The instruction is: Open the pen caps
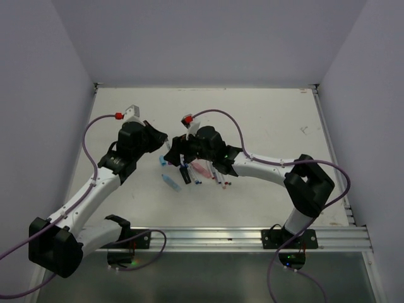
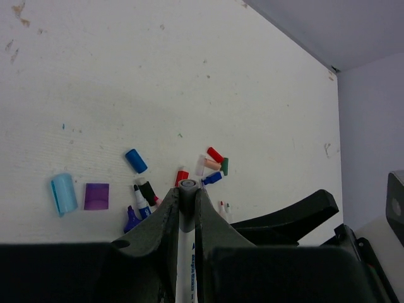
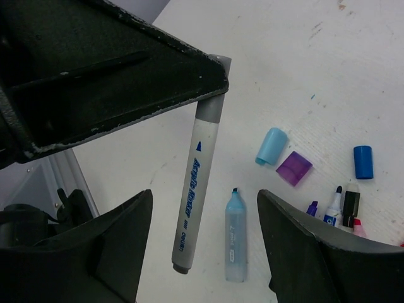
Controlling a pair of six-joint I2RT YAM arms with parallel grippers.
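My left gripper (image 2: 187, 189) is shut on a white pen (image 3: 192, 189), its fingertips pinching the grey cap (image 3: 209, 112) at the pen's end. In the right wrist view the barrel hangs down from that cap, above the table. My right gripper (image 3: 205, 237) is open, with one finger on each side of the barrel's lower end and neither touching it. Loose pen caps lie on the table: light blue (image 2: 63, 194), purple (image 2: 96, 196), blue (image 2: 135, 160) and red (image 2: 214, 153). In the top view both grippers meet at mid-table (image 1: 173, 153).
An uncapped light blue highlighter (image 3: 235, 237) lies on the table under the right gripper. Several uncapped pens and small caps (image 2: 145, 199) are scattered just right of the loose caps. A pink highlighter (image 1: 203, 168) lies below the right wrist. White walls enclose the table (image 1: 265, 120).
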